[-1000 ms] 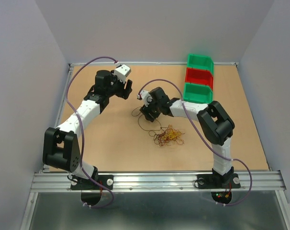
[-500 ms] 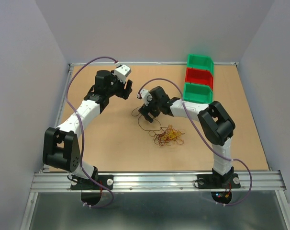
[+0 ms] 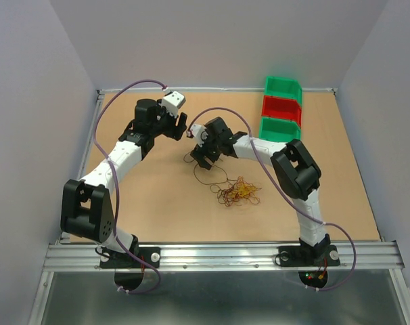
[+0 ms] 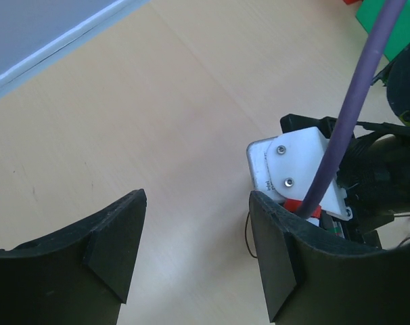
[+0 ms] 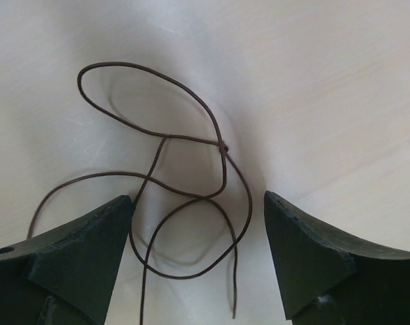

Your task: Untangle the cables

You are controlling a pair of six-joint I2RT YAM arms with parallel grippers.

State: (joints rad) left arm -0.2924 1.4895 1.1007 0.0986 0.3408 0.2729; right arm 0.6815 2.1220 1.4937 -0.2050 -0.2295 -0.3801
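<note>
The cables (image 3: 239, 191) lie as a small tangle of orange-yellow, red and dark strands on the table's middle. One thin dark brown cable (image 3: 206, 180) trails from it up-left. In the right wrist view this dark cable (image 5: 191, 177) lies in loose loops on the table, directly below and between the fingers of my right gripper (image 5: 198, 198), which is open and grips nothing. My right gripper (image 3: 197, 160) hovers over that strand. My left gripper (image 3: 182, 127) is open and empty just up-left of it. In its own view my left gripper (image 4: 197, 196) frames bare table.
Three bins stand at the back right: green (image 3: 283, 87), red (image 3: 281, 107), green (image 3: 280, 130). The right arm's wrist camera housing (image 4: 293, 169) sits close beside my left fingers. A raised rail (image 3: 97, 135) bounds the table's front edge.
My right gripper has spread its jaws wider and shifted slightly up-left toward the left gripper. The dark cable stays on the table. The left arm has not moved.
</note>
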